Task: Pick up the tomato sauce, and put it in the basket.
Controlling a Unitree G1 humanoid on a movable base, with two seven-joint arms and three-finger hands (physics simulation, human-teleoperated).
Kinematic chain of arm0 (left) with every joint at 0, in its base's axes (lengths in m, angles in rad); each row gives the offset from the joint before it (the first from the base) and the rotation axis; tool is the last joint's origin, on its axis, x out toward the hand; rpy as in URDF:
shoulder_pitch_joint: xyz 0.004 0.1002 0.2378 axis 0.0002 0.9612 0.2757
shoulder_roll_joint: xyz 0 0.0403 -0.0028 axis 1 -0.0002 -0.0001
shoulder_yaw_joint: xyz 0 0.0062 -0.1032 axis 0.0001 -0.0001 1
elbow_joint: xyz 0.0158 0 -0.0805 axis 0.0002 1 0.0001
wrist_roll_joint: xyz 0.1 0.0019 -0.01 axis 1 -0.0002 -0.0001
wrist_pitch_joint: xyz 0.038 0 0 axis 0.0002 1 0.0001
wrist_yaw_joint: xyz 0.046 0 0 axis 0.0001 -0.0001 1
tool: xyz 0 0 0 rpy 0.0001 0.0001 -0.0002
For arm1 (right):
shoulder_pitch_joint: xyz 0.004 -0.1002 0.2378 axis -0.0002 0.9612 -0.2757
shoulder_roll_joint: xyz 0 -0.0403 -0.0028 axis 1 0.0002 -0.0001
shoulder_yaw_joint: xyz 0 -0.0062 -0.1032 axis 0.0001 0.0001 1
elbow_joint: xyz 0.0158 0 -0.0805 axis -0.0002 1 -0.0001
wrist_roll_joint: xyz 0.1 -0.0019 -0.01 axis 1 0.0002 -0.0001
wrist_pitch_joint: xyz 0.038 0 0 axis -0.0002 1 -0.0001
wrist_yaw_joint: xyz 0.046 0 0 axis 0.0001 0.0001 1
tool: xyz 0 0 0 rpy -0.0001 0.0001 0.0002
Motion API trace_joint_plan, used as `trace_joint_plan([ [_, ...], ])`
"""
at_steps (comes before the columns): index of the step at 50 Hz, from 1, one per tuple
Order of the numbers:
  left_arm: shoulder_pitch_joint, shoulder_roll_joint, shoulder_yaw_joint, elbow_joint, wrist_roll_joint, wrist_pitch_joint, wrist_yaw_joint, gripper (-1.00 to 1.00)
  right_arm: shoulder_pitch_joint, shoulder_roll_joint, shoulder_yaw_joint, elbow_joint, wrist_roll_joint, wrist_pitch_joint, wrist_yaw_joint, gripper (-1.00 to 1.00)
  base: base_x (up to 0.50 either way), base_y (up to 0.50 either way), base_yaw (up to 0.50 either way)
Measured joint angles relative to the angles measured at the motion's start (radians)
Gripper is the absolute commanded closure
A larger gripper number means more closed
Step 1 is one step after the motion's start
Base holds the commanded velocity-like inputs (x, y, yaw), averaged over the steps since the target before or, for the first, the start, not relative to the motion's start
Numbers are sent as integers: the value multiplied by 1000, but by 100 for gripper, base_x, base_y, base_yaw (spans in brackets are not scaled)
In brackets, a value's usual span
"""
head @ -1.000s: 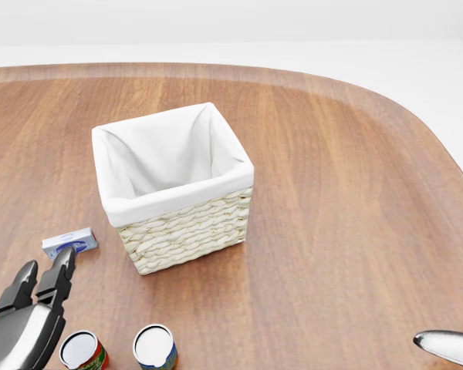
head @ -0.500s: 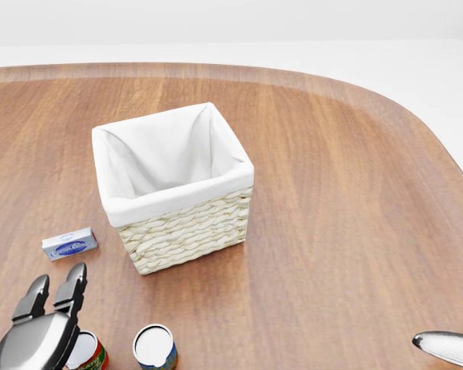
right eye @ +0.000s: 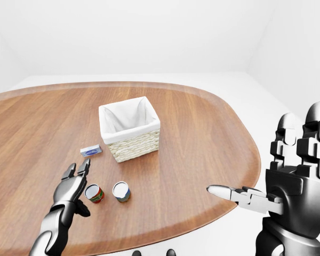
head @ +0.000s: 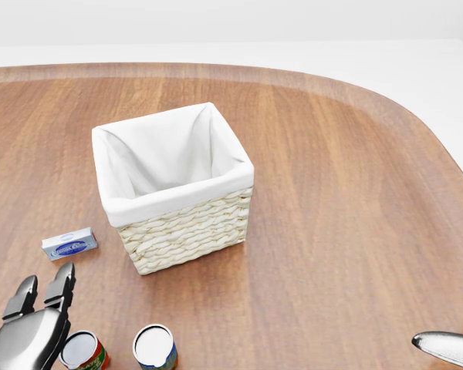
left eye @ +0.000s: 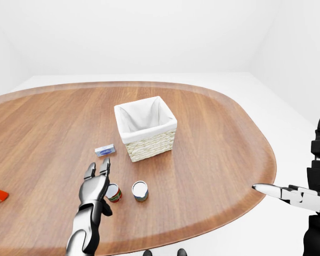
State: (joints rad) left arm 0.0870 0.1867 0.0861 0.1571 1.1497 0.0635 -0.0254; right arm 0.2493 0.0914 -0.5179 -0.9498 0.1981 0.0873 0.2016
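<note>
The sauce can (left eye: pixel 113 192), red-labelled, stands upright near the table's (left eye: pixel 213 138) bottom edge in the left-eye view, long axis vertical, white lid up, just left of a blue can (left eye: pixel 140 190) and below the basket (left eye: pixel 145 128). The left hand (left eye: pixel 95 184) hovers just beside it, fingers spread, grasping nothing. I'd bring the fingers round the can's side, clear of its neighbour. The right hand (right eye: pixel 240 195) is unclenched, off the table.
</note>
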Motion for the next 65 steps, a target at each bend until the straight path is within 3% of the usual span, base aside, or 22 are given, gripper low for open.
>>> trace_joint_plan([
  [25, -74, 16, -42, 182, -17, 10, 79, -100, -4, -3, 0, -8, 1, 0, -5, -100, 0, 0, 0],
  [65, -119, 19, -96, 353, -15, -9, 153, -100, 1, 0, 2, 4, 0, 0, -4, -100, 0, 0, 0],
])
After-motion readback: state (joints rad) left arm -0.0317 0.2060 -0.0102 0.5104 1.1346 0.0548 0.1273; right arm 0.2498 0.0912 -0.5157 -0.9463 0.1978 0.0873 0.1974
